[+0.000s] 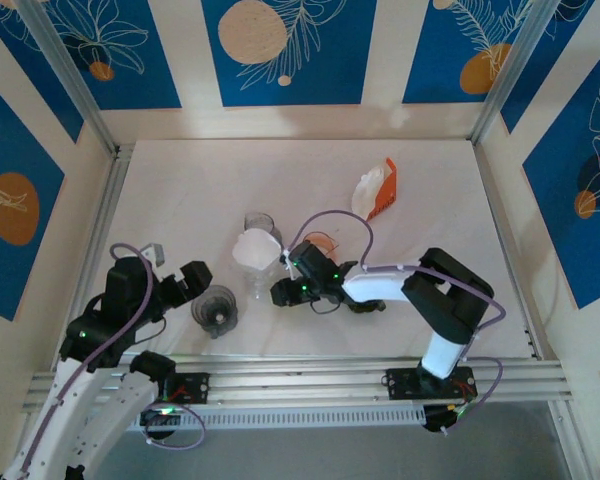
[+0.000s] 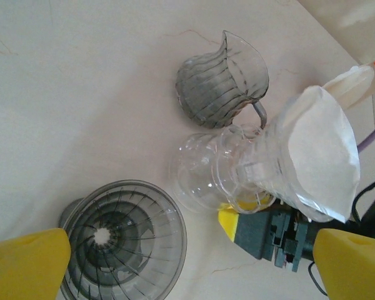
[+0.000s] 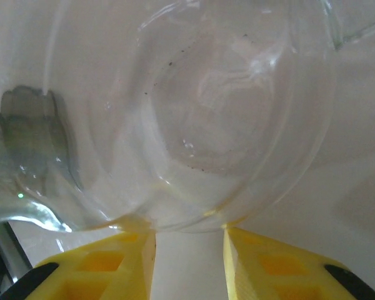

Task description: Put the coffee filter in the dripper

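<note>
Now the coffee filter (image 2: 319, 156) sits inside the clear dripper (image 2: 237, 169), just far-left of the right hand (image 3: 184, 240); the left hand (image 1: 188, 285), spread apart, hovers farther left.

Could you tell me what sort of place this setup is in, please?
Probably a robot lab test cell staged for coffee making, not a real kitchen: blue printed panels wall in a pale table, robot arms stand on a metal rail, and there is a dripper with a filter, plus a jug.

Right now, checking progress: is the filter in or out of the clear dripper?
In: the white filter lines the cone of the clear dripper.
</note>
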You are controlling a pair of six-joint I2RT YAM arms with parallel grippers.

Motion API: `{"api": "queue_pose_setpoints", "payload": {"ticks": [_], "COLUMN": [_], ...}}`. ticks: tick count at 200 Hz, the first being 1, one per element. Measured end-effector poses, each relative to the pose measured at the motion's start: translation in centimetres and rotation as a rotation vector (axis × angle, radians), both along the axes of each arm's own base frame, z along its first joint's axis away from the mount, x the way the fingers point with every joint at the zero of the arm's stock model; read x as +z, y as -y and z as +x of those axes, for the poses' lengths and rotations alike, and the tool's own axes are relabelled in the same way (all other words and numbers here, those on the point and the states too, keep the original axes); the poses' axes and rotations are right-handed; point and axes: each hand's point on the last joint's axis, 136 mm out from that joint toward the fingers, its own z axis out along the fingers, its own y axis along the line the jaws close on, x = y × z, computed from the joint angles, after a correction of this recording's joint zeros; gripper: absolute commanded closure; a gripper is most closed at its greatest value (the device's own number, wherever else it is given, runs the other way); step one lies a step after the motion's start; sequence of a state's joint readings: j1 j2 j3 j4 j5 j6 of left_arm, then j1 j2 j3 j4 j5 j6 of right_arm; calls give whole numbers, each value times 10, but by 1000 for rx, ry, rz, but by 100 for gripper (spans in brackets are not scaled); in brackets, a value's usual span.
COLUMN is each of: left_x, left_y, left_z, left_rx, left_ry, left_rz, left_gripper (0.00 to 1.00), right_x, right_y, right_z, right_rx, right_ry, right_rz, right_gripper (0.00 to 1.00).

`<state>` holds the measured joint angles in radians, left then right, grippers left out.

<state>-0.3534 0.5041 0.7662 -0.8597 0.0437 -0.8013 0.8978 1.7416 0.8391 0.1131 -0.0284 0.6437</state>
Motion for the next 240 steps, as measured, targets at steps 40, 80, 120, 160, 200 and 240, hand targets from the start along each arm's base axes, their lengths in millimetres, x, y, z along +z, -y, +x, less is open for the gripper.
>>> {"api": "queue_pose_setpoints", "payload": {"ticks": [40, 80, 120, 160, 200, 240], "left_x": [1, 2, 2, 3, 2, -7], "left_y": [-4, -5, -5, -6, -6, -7], "left_z": [-2, -3, -3, -4, -5, -6], "left_rx": [14, 17, 18, 18, 20, 22], "left_ry": [1, 7, 9, 12, 17, -1], "left_rz": [12, 12, 11, 10, 9, 15], "left_gripper": [0, 0, 0, 0, 0, 0], "right_x": [2, 4, 5, 5, 2, -2], "right_y": [-20, -41, -61, -78, -89, -94], "right_z": [19, 39, 56, 69, 79, 82], "right_rx": [5, 3, 7, 7, 4, -2], "right_ry": [14, 26, 37, 45, 46, 37], "right_rz": [14, 31, 49, 59, 65, 62], "right_gripper": [66, 66, 66, 66, 66, 62]}}
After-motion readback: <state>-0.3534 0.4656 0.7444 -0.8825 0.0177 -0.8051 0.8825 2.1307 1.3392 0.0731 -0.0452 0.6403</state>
